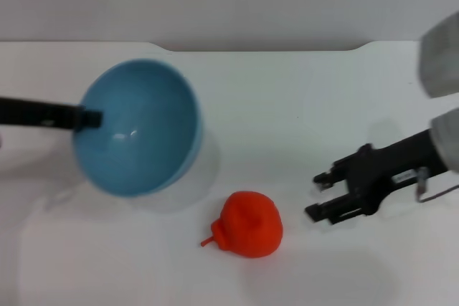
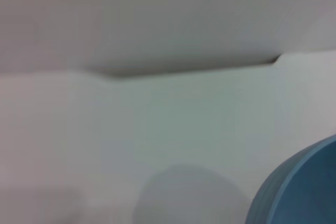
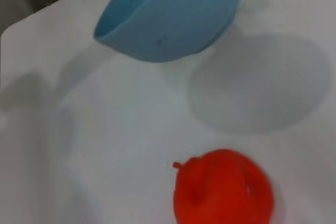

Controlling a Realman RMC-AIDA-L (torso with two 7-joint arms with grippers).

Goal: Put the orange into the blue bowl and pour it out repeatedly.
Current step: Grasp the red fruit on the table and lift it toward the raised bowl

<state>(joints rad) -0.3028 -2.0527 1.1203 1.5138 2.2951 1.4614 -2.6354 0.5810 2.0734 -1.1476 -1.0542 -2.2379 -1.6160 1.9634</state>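
Left tool (image 1: 92,118) gripping tilted blue bowl (image 1: 136,127) aloft, right tool (image 1: 320,195) half open beside orange (image 1: 247,224) on table (image 1: 301,105)

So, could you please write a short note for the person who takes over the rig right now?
Left tool: shut on the bowl's rim, holding it lifted and tilted over the table, mouth toward the camera, empty.
Right tool: open, empty, low over the table, just right of the orange.
Orange: lies on the table in front of the bowl, between the two tools.
Done: the orange is out of the bowl.
Left: set the bowl down, pick up the orange with the right tool, put it in, pour again.
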